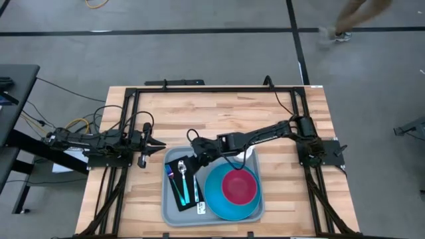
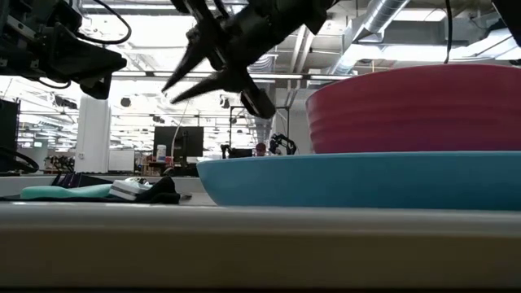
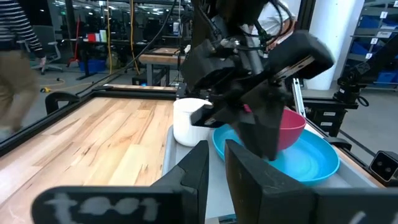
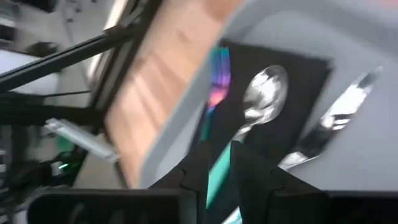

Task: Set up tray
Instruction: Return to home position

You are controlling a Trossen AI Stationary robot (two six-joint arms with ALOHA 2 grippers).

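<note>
The grey-blue tray [image 1: 171,212] lies flat on the wooden table near its front edge. On it rest a black napkin [image 1: 180,192] with a spoon [image 4: 264,93] and a fork [image 4: 339,115], a blue plate [image 1: 216,196] with a pink bowl [image 1: 239,186] in it, and a white cup [image 3: 189,121] at the tray's far side. My right gripper [image 1: 194,159] hovers slightly open above the tray's far left corner, slanting down over the napkin and cutlery, with nothing between its fingers [image 4: 249,171]. My left gripper [image 1: 161,147] waits shut and level, left of the tray.
A black metal frame [image 1: 199,89] runs round the table's edges. Bare wood [image 1: 219,113] lies between the tray and the far edge. A person walks across the floor beyond the table's far right [image 1: 348,20]; another shows in the room in the left wrist view [image 3: 15,68].
</note>
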